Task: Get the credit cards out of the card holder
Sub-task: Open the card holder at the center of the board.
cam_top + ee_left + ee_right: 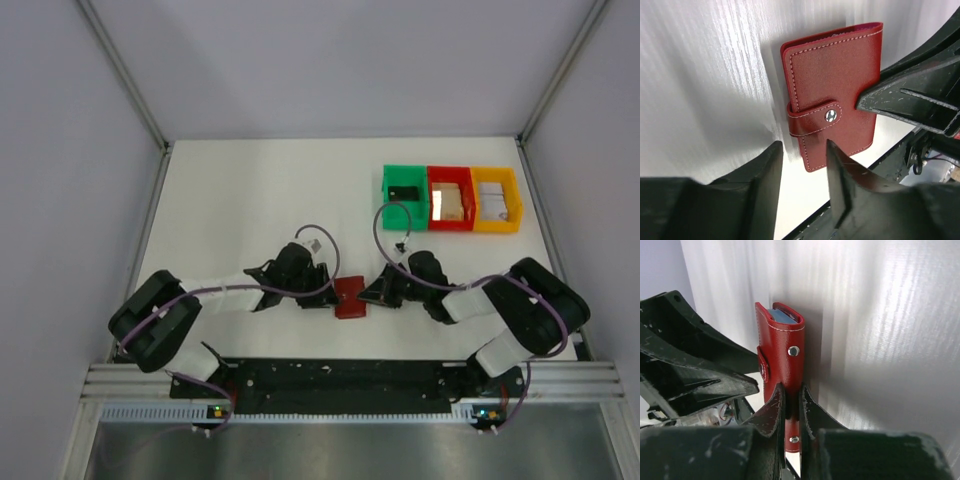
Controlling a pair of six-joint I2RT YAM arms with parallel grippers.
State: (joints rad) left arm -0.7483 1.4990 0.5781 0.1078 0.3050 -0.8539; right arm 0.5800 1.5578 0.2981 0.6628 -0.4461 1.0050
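The dark red card holder (pixel 349 297) is near the table's front edge, between my two grippers. Its strap is snapped shut with a metal button (pixel 830 116). My right gripper (pixel 792 392) is shut on the holder's (pixel 785 350) right edge; it also shows in the top view (pixel 372 292). A pale blue card edge (pixel 781 315) shows inside the holder's far end. My left gripper (pixel 802 147) is open and empty just left of the holder (pixel 835 85), near the strap tab; it also shows in the top view (pixel 322 283).
Green (pixel 389 185), red (pixel 433 198) and yellow (pixel 514 200) open bins stand in a row at the back right. Each holds a flat card-like item: dark, tan and pale. The black rail of the arm bases (pixel 340 375) runs just in front of the holder.
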